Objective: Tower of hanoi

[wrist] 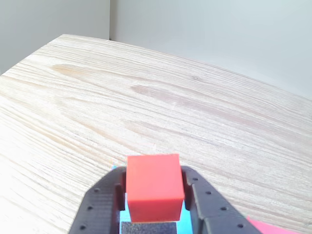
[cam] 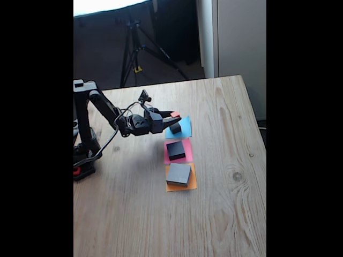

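In the wrist view the tiny red cube (wrist: pixel 154 187) sits clamped between my gripper's (wrist: pixel 154 181) black fingers (wrist: pixel 105 204), raised over the smallest black block (wrist: pixel 146 228). The fixed view shows my gripper (cam: pixel 174 118) hovering above that small block (cam: pixel 176 128) on the blue paper square (cam: pixel 185 127), with a sliver of the red cube (cam: pixel 174 114) at its tip. The middle black block (cam: pixel 176 150) lies on the pink square (cam: pixel 186 155), and the largest grey block (cam: pixel 178 174) on the orange square (cam: pixel 188 185).
The arm's base (cam: pixel 84 155) stands at the left edge of the wooden table (cam: pixel 225 214). A tripod (cam: pixel 136 51) stands on the floor behind the table. Bare wood stretches to the right of the three squares and toward the near edge.
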Robot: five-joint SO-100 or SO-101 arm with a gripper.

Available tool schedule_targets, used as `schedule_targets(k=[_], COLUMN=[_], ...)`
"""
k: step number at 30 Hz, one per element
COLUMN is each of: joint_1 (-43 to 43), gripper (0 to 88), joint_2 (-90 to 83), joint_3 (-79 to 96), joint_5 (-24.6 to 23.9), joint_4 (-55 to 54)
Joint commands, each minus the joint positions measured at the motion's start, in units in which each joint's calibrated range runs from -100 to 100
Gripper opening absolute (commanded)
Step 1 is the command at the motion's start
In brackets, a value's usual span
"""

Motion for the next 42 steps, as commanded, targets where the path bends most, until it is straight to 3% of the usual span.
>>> schedule_targets(k=[1, 8, 13, 22, 27, 33, 38, 42], joint_1=[-0.43, 2.75, 7.01, 14.86, 20.13, 27.9, 32.33, 33.92], gripper=[2.7, 1.8, 1.5, 1.3, 1.0, 0.7, 0.6, 0.7], joint_2=[-10.65, -29.04, -39.72, -46.98, -47.29, -47.59, -47.51, -48.8], joint_3=[-1.58, -0.58, -7.76, -39.94, -56.94, -69.48, -68.67, -58.58], joint_5=[0.53, -5.16, -11.35, -21.04, -20.21, -18.54, -15.19, -10.51], joint_4=[8.99, 29.8, 51.24, 93.82, 111.06, 122.63, 125.3, 120.61])
